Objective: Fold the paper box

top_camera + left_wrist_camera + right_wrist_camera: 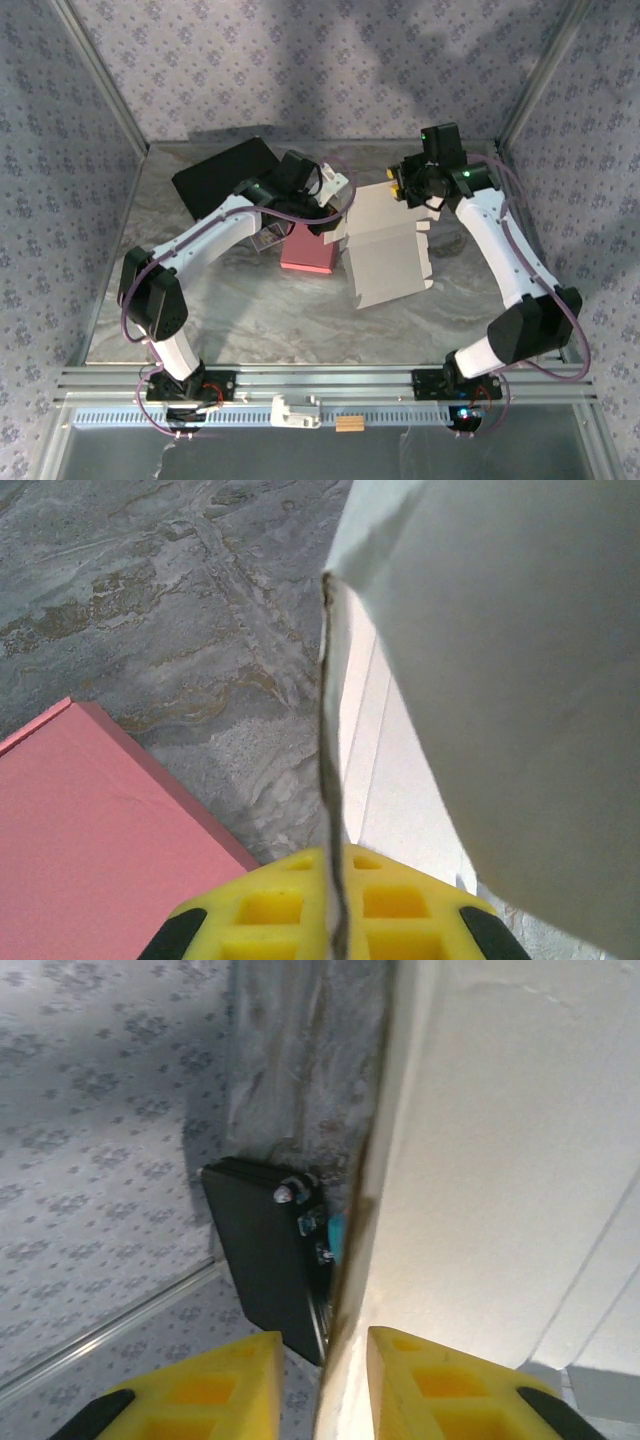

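Note:
The paper box [385,255] is a white, partly flat cardboard sheet in the middle of the table, with its far panels raised. My left gripper [340,205] holds its far left corner. In the left wrist view the yellow fingers [270,910] of the left gripper [335,910] are shut on a thin upright edge of the paper box [500,680]. My right gripper [395,190] is at the far right edge. There, the right gripper [325,1380] is still partly open around a standing panel of the paper box [500,1160]; one finger presses it and a narrow slit shows at the other.
A pink box [310,250] [90,830] lies just left of the paper box, under my left arm. A black flat case [220,175] [260,1250] lies at the back left. Patterned walls close the table on three sides.

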`<state>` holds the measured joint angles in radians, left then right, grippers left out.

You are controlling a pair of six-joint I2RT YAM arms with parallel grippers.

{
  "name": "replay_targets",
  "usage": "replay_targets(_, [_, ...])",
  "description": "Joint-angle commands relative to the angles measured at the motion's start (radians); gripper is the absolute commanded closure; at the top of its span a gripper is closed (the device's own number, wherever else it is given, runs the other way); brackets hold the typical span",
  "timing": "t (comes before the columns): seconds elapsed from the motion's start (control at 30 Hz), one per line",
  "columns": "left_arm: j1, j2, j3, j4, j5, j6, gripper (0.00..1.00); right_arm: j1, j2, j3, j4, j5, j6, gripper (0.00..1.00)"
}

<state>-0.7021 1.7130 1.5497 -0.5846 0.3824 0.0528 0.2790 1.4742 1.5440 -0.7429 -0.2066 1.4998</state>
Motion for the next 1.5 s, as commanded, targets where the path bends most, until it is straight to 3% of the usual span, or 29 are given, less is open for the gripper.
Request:
replay_targets(0.0, [0.003, 0.005, 0.023, -0.017, 0.03, 0.013, 0.98, -0.004, -0.029, -0.015, 0.034, 0.008, -0.001, 0.75])
replay_targets(0.1, [0.004, 0.007, 0.026, -0.015, 0.032, 0.013, 0.98, -0.003, -0.029, -0.037, 0.046, -0.006, -0.003, 0.85])
replay_targets(0.17, [0.004, 0.007, 0.027, -0.015, 0.031, 0.013, 0.98, -0.007, -0.023, -0.052, 0.035, -0.023, 0.0, 0.81])
replay_targets(0.27, [0.005, 0.005, 0.027, -0.016, 0.029, 0.015, 0.98, -0.007, -0.028, -0.077, 0.043, -0.029, 0.014, 0.66])
replay_targets(0.4, [0.004, 0.004, 0.023, -0.016, 0.032, 0.014, 0.98, -0.007, -0.019, -0.069, 0.053, -0.025, 0.016, 0.62])
replay_targets(0.57, [0.004, 0.004, 0.024, -0.017, 0.032, 0.014, 0.98, -0.002, -0.008, -0.066, 0.054, -0.025, 0.014, 0.75])
replay_targets(0.73, [0.008, 0.005, 0.024, -0.014, 0.031, 0.013, 0.97, -0.003, -0.027, -0.097, 0.064, -0.003, 0.024, 1.0])
replay_targets(0.83, [0.016, -0.001, 0.006, -0.002, 0.039, -0.004, 0.95, -0.003, -0.047, -0.135, 0.099, 0.017, 0.036, 1.0])
replay_targets(0.87, [0.019, -0.003, -0.006, 0.002, 0.045, -0.011, 0.94, -0.001, -0.054, -0.156, 0.123, 0.02, 0.039, 1.0])
replay_targets(0.93, [0.023, -0.011, -0.035, 0.013, 0.05, -0.026, 0.73, 0.003, -0.082, -0.227, 0.202, 0.03, 0.049, 1.0])
replay_targets(1.03, [0.023, -0.029, -0.091, 0.025, 0.047, -0.042, 0.51, 0.004, -0.138, -0.373, 0.37, 0.045, 0.068, 1.0])
replay_targets(1.1, [0.023, -0.049, -0.131, 0.039, 0.037, -0.054, 0.43, 0.004, -0.164, -0.418, 0.406, 0.073, 0.051, 1.0])
replay_targets(1.27, [0.047, -0.119, -0.248, 0.102, 0.063, -0.143, 0.42, -0.012, -0.196, -0.518, 0.5, 0.078, 0.036, 1.0])
replay_targets(1.4, [0.092, -0.167, -0.339, 0.221, 0.124, -0.338, 0.38, -0.017, -0.242, -0.654, 0.697, 0.086, 0.01, 1.0])
replay_targets(1.47, [0.099, -0.169, -0.37, 0.266, 0.153, -0.391, 0.43, -0.025, -0.271, -0.716, 0.773, 0.096, 0.002, 1.0])
